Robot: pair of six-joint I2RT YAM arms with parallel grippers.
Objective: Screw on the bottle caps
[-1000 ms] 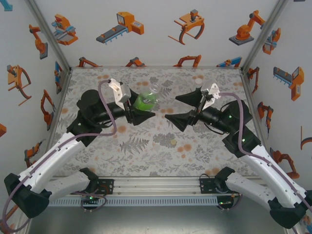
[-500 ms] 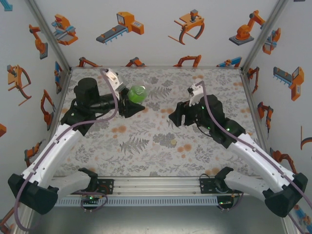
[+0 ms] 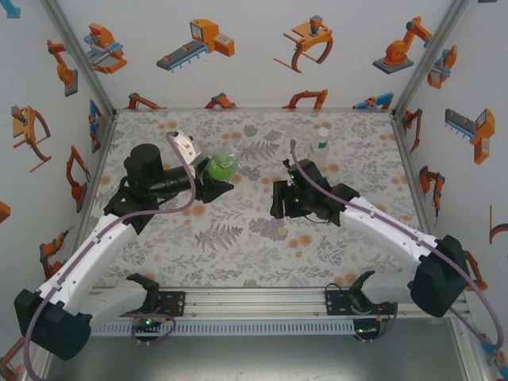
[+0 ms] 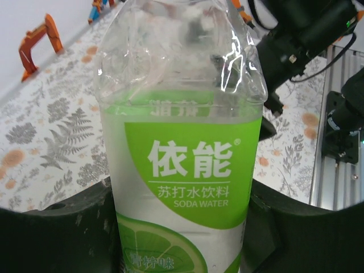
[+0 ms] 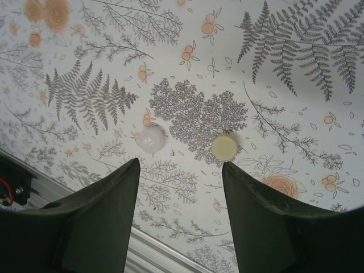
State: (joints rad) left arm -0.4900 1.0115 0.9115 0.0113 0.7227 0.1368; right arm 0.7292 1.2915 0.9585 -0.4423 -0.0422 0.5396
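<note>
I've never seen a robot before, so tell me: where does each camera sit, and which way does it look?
Top external: above and behind the arms, looking down on the table; both arms show, the left gripper holding a soda water bottle.
Left wrist: on the left arm, looking along its fingers at that bottle's label.
Right wrist: on the right arm, looking down past the open right gripper at a white cap and a yellow-green cap.
Shared: top and left wrist both show the bottle.
</note>
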